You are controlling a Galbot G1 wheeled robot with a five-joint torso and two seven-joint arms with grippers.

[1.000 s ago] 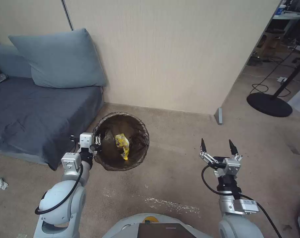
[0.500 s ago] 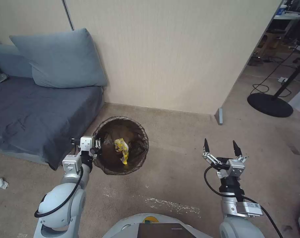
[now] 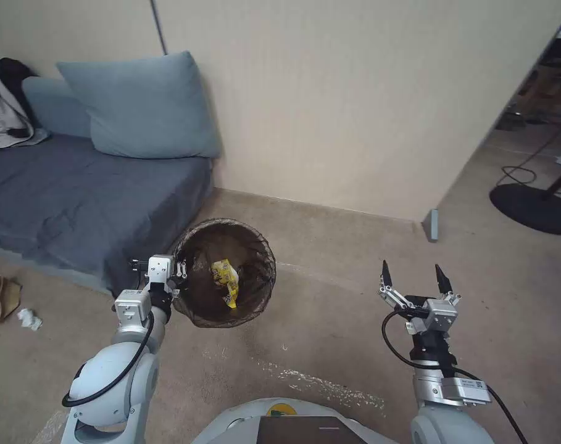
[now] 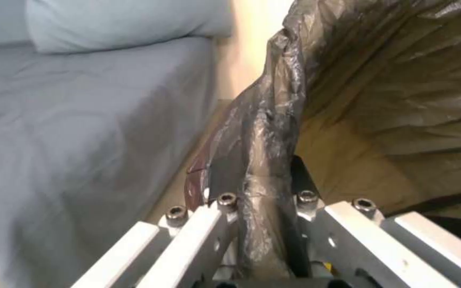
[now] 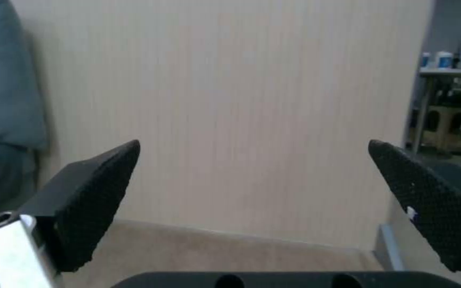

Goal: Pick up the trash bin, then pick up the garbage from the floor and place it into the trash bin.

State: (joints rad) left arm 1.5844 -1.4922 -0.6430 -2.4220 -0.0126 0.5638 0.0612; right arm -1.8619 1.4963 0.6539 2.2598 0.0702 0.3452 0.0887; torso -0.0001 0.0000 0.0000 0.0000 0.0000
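One piece of garbage, a crumpled yellow snack wrapper (image 3: 226, 280), already lies inside the small round trash bin (image 3: 194, 308) lined with a dark brown plastic bag, which the left gripper (image 3: 176, 269) holds by its near left rim just off the corner of the grey-blue sofa bed (image 3: 58, 197); the left wrist view shows the gripper clamped on the bag-covered rim (image 4: 265, 188), one finger inside and one outside. The right gripper (image 3: 413, 276) hangs over bare carpet (image 3: 329, 308), well to the right of the bin, spread wide and carrying nothing. So the bin pickup looks done and the collecting is under way. Far to the left on the floor, a flat tan paper bag (image 3: 1, 298) and a small white tissue wad (image 3: 28, 318) lie just beside each other. Reaching them probably calls for the base to turn left and bring the free right gripper down over one, keeping the bin level.
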